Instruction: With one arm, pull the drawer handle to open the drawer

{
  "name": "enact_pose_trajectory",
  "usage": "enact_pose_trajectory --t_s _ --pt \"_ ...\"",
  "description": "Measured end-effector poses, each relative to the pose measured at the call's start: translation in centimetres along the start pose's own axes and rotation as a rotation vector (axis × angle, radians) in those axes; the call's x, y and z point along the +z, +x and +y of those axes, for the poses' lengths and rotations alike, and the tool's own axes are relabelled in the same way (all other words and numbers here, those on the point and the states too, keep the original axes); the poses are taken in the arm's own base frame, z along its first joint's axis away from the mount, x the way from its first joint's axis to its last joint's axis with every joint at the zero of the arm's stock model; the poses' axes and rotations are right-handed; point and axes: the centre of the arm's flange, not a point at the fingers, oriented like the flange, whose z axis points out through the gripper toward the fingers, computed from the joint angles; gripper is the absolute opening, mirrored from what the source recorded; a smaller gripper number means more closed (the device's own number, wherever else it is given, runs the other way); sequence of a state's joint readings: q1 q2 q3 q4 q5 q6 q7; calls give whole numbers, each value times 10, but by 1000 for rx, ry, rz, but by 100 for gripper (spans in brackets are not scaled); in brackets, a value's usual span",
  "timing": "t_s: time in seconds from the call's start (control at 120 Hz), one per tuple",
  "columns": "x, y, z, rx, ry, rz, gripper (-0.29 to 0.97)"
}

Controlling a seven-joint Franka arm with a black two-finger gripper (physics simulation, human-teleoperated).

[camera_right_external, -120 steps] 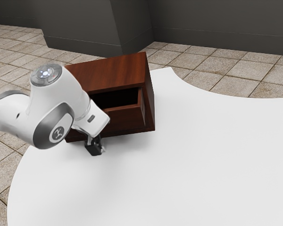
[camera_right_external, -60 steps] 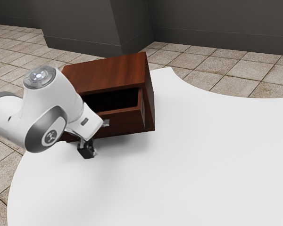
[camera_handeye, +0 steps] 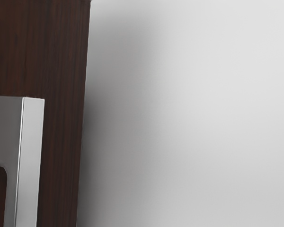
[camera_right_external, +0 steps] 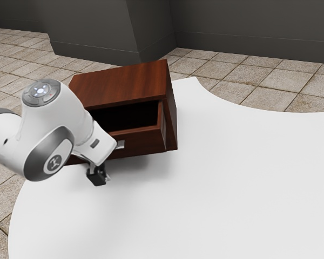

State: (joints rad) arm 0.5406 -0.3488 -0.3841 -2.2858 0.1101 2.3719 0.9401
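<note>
From where I stand, the pulling step looks to be in hand. The wooden cabinet [camera_right_external: 127, 81] sits in the upper middle of the exterior view, on the white tabletop [camera_right_external: 216, 189]. Its drawer [camera_right_external: 143, 141] stands partway out, with a dark hollow showing above its front.

The silver handle [camera_right_external: 120, 144] peeks out just past the white arm [camera_right_external: 48, 137], toward the exterior view's left. The black tool [camera_right_external: 98, 177] hangs low beside it, close over the tabletop at the lower left of the cabinet. The arm covers too much for me to tell whether the tool is clenched on the handle or released.

In the wrist view the handle [camera_handeye: 23, 161] lies flat against dark wood, with bare tabletop beyond.

I judge the next move calls for a straight draw along the drawer's run, toward the frame's lower left. A sideways drag could make the drawer bind or shift the cabinet.
</note>
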Motion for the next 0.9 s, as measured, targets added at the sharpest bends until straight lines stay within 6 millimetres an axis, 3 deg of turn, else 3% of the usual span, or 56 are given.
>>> enact_pose_trajectory --t_s 0.533,0.783,0.9 --pt "-19 1 36 11 25 -10 65" --pt "-18 0 46 9 18 -18 69" --pt "-23 -2 51 8 26 -23 64"
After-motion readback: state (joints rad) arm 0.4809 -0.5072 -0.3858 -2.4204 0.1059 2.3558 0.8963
